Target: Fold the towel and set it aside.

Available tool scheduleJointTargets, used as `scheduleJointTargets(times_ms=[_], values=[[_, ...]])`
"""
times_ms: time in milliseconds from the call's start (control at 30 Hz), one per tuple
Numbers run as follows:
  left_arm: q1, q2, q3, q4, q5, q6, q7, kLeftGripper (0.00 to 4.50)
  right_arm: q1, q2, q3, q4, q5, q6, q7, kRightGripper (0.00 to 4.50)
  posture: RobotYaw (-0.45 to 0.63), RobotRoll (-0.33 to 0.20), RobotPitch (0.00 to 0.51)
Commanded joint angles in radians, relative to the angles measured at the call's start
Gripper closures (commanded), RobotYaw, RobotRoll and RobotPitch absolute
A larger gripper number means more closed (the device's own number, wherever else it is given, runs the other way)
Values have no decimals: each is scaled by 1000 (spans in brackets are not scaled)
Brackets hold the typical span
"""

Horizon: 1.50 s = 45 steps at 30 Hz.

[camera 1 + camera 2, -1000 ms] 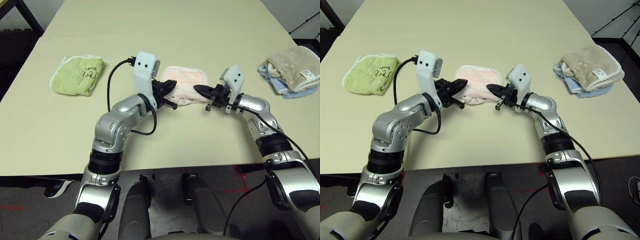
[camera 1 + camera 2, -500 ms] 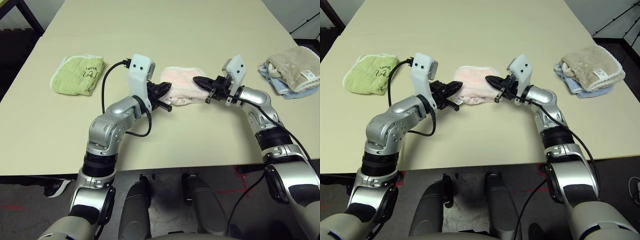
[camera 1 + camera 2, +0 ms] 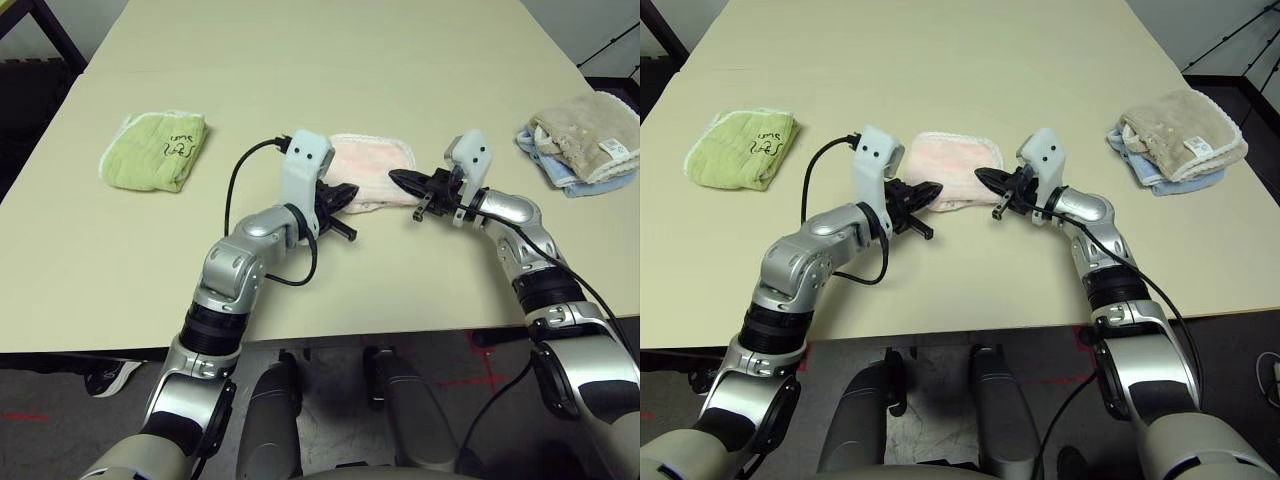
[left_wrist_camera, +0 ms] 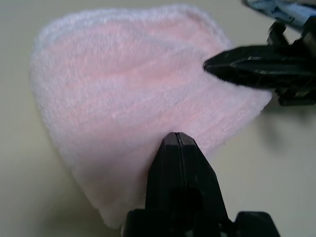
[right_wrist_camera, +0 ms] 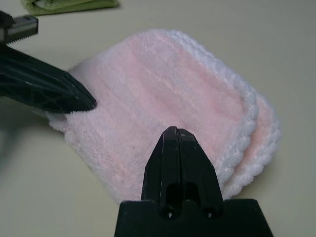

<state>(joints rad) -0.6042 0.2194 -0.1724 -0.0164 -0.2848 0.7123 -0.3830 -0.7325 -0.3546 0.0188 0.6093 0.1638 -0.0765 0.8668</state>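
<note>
1. Nearest the robot, along the front edge of the cream table [image 3: 330, 290]: bare surface, crossed by both silver forearms reaching toward the pink towel.
2. Left gripper [image 3: 347, 194] at the towel's near-left corner, fingers pressed flat together with nothing pinched between them, tip lying over the towel's near edge; whether touching the cloth cannot be told.
3. Right gripper [image 3: 397, 179] at the towel's right edge, fingers likewise shut and holding nothing, tip resting at or just over the terry.
4. Between the two tips: the pink towel [image 3: 372, 172], folded into a compact layered pad, lying flat near the table's middle, white trimmed edges [image 5: 247, 143] stacked in visible layers on the side toward the right gripper.
5. Well to the left of the pink towel: a light green towel [image 3: 155, 150] with dark embroidery, folded, lying alone.
6. Well to the right of the pink towel, near the table's right edge: a beige towel [image 3: 590, 135] heaped on a blue towel [image 3: 560, 170].
</note>
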Motion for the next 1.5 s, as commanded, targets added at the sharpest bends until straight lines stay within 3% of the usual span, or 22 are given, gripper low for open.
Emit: scheduleJointTargets(times_ms=[33, 233, 367, 433, 867, 1500], values=[[1, 9, -9, 32, 31, -25, -21, 4481, 15, -4, 0, -24, -1, 15, -3, 4500, -202, 0, 254], [-46, 68, 54, -93, 5, 47, -32, 4481, -26, -37, -33, -96, 57, 62, 34, 4500, -185, 0, 256], [-236, 35, 160, -165, -81, 136, 2, 4481, -108, -27, -60, -78, 90, 88, 23, 4500, -185, 0, 256], [-265, 30, 161, -127, -68, 125, 0, 4481, -142, -10, -57, -38, 76, 68, 9, 4500, -185, 0, 256], [-252, 29, 52, 216, 73, -134, -91, 4481, -270, 62, -22, 308, -52, -96, -92, 4500, -194, 0, 265], [-198, 1, 51, 417, 158, -274, -96, 4481, -213, 66, -17, 338, -100, -80, -109, 4500, -209, 0, 277]])
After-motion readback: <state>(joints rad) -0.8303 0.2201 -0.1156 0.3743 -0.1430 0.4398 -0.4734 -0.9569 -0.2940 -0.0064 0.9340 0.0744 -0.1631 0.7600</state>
